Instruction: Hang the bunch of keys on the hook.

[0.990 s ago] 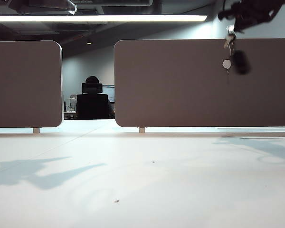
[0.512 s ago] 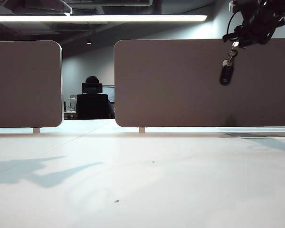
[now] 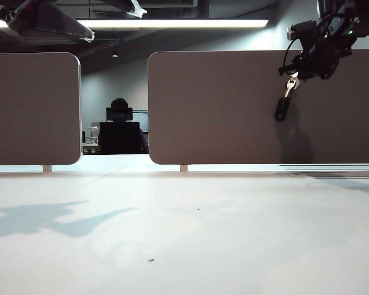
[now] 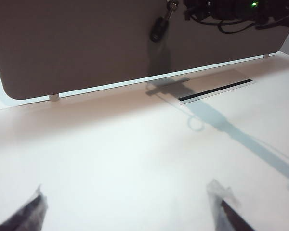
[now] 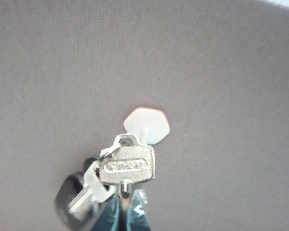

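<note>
An open office lies behind a grey partition [image 3: 234, 110] at the white table's far edge. The right gripper [image 5: 126, 199], pinched on the bunch of keys [image 5: 120, 168], holds it just beside the hook [image 5: 147, 125] near the partition's upper right corner. The left gripper [image 4: 130, 211] hangs wide and empty over the table. Next, probably, the ring must slip over the peg.

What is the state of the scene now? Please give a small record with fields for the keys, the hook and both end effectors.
bunch of keys: held up in front of the grey partition panel, black fob dangling below the silver keys
hook: pale hexagon on the panel, just behind the keys; not clear that the ring is on the peg yet
right end effector: shut on the bunch of keys, high at the panel
left end effector: open, holding nothing, above the white table
</note>
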Controlling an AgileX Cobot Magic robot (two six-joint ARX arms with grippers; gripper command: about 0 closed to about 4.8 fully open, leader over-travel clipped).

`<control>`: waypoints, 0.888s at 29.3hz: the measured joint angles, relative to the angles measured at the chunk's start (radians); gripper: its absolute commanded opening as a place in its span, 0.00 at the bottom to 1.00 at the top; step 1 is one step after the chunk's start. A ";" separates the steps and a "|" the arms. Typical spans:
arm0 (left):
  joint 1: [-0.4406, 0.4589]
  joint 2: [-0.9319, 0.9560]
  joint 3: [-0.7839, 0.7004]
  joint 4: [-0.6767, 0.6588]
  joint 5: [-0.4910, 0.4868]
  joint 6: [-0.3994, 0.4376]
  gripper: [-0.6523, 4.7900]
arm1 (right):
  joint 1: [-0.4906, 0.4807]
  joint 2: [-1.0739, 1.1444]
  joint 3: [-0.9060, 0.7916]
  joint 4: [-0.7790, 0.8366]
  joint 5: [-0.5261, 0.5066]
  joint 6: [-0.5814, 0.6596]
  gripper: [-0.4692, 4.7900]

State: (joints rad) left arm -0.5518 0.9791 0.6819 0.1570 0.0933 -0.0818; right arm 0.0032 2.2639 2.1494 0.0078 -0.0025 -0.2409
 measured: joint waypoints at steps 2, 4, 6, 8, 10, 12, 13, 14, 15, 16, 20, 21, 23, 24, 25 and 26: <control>0.000 0.001 0.000 0.001 0.000 0.000 1.00 | 0.000 0.013 0.003 -0.001 0.002 0.000 0.08; 0.000 0.006 0.000 0.002 0.000 0.000 1.00 | 0.000 0.026 0.006 -0.002 0.005 -0.002 0.08; 0.000 0.010 0.000 0.000 0.000 0.000 1.00 | 0.000 0.038 0.010 -0.005 0.017 -0.014 0.08; 0.000 0.009 0.000 0.001 0.000 0.000 1.00 | 0.000 0.043 0.010 -0.008 0.027 -0.023 0.08; 0.000 0.011 0.000 0.001 0.000 0.000 1.00 | -0.003 0.048 0.011 0.000 0.029 -0.028 0.08; 0.000 0.016 0.000 0.001 0.000 0.000 1.00 | -0.005 0.050 0.011 0.003 0.029 -0.029 0.08; 0.000 0.018 0.000 0.001 0.000 0.000 1.00 | -0.008 0.054 0.011 0.009 0.029 -0.030 0.08; 0.000 0.019 0.000 -0.002 0.000 0.000 1.00 | -0.012 0.059 0.013 0.022 0.027 -0.030 0.08; 0.000 0.019 0.000 -0.004 0.000 0.000 1.00 | -0.014 0.063 0.014 0.029 0.029 -0.031 0.08; 0.000 0.019 0.000 -0.003 0.000 0.000 1.00 | -0.016 0.064 0.014 0.029 0.029 -0.033 0.08; 0.000 0.019 0.000 -0.004 0.000 0.000 1.00 | -0.029 0.067 0.014 0.038 0.029 -0.040 0.08; 0.000 0.019 0.000 -0.004 0.000 0.000 1.00 | -0.031 0.067 0.014 0.046 0.029 -0.040 0.08; 0.000 0.019 0.000 -0.005 0.000 0.000 1.00 | -0.031 0.066 0.015 0.054 0.029 -0.041 0.08; 0.000 0.019 0.000 -0.005 0.000 0.000 1.00 | -0.031 0.066 0.015 0.056 0.029 -0.041 0.08; 0.000 0.019 0.000 -0.005 0.000 0.000 1.00 | -0.031 0.066 0.015 0.057 0.029 -0.041 0.08; 0.000 0.019 0.000 -0.009 0.000 0.000 1.00 | -0.031 0.066 0.015 0.062 0.028 -0.041 0.08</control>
State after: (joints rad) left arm -0.5522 0.9981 0.6819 0.1482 0.0929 -0.0822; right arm -0.0280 2.3302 2.1643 0.0696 0.0254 -0.2821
